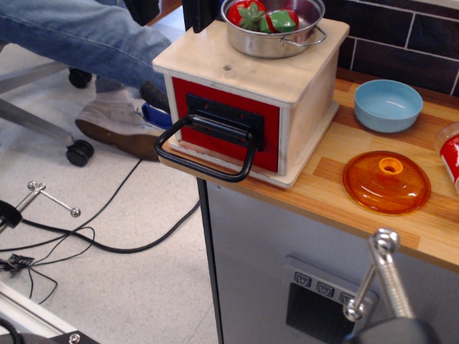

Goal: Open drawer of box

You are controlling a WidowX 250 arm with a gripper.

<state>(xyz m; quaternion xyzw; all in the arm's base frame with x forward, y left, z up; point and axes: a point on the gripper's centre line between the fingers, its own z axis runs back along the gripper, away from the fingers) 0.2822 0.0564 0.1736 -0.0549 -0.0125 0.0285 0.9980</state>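
Your red-fronted drawer (228, 123) sits flush in the pale plywood box (251, 100), unopened; the black gripper (373, 283) hangs well apart, its opening unclear.

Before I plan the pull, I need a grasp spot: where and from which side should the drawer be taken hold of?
Grip the crossbar of the black loop handle on the drawer. It juts out from the red front with open space inside the loop, so fingers can likely close over the bar coming from the front of the box.
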